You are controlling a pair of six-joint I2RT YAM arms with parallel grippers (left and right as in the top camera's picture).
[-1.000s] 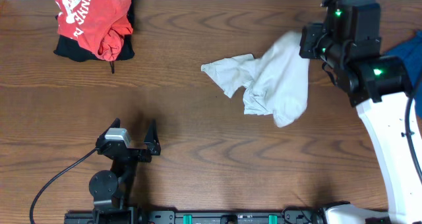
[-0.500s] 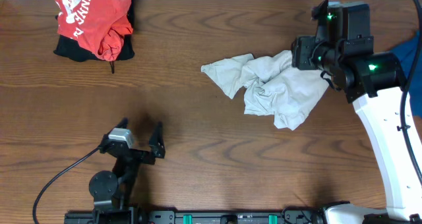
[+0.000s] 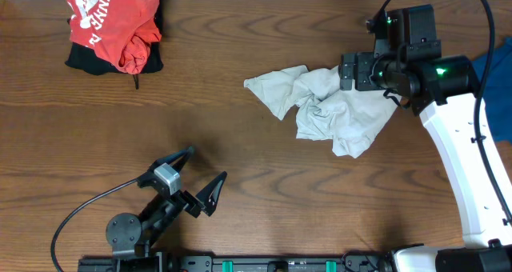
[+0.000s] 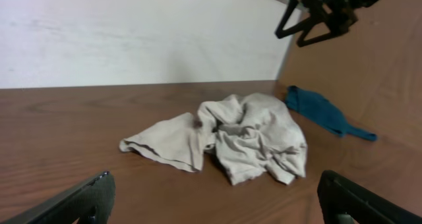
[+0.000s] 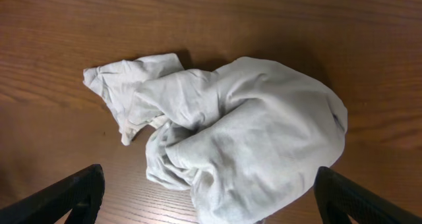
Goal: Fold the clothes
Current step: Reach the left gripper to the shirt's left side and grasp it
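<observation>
**Spreading comes first**

Our right gripper (image 3: 350, 70) hovers with jaws apart and empty, the pale garment (image 3: 328, 108) bunched just beneath it. Our left gripper (image 3: 200, 174) gapes too, garment well ahead. Next we pinch an edge, perhaps a hem.

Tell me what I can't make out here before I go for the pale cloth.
Blue cloth: overhead, cut by the right edge, partly under the right arm.
Black garment: overhead, mostly under the red garment.
Pale cloth: all views, crumpled folds hide its shape.
</observation>
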